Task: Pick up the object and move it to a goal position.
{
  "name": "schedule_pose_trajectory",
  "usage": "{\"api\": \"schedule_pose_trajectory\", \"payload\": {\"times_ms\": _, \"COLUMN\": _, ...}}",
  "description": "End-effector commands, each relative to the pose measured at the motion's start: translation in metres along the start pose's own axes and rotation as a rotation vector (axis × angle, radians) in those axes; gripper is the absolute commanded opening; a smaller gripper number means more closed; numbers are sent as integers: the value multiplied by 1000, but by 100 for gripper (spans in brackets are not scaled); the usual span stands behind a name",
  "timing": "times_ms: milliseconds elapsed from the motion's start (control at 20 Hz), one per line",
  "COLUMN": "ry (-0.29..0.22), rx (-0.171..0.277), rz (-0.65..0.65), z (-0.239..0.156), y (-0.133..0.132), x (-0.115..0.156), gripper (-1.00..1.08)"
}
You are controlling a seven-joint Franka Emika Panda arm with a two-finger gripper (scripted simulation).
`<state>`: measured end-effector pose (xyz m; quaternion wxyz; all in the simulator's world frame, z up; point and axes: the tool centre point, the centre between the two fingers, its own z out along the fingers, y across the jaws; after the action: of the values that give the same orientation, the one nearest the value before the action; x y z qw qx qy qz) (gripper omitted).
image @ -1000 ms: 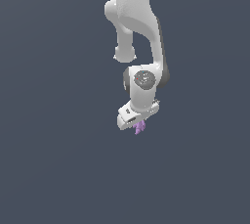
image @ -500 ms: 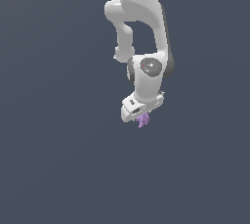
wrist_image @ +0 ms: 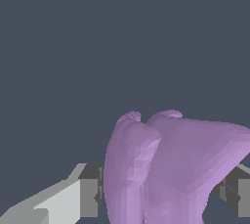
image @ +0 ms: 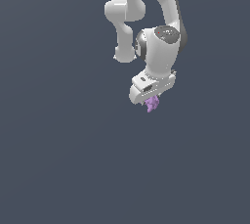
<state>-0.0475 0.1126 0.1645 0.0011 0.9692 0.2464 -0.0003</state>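
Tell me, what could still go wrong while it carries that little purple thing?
The purple object is lumpy and far smaller than the gripper shut on it, so the hold may be shallow; it could slip or twist free. In the wrist view, it bulges well past the fingers, so a quick swing might shake it loose. No goal marker shows, so placement cannot be checked.

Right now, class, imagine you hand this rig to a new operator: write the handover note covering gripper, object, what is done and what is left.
Gripper: shut on the purple object, which sits between its fingers in the wrist view.
Object: held at the gripper's tip, hanging below the white hand.
Done: the pick-up.
Left: carry it to the goal; no goal marker shows in either view.
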Motion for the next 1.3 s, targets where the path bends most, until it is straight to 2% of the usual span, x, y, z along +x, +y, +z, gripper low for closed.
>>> {"api": "schedule_pose_trajectory", "payload": {"times_ms": 0, "ry": 0, "rx": -1, "rz": 0, "z": -23, "y": -15, "x": -5, "gripper": -100}}
{"api": "schedule_pose_trajectory", "payload": {"times_ms": 750, "ry": 0, "rx": 0, "rz": -1, "z": -166, "y": -103, "x": -33, "gripper": -100}}
{"api": "schedule_pose_trajectory", "payload": {"times_ms": 1250, "ry": 1, "rx": 1, "rz": -1, "z": -219, "y": -134, "x": -40, "gripper": -100}}
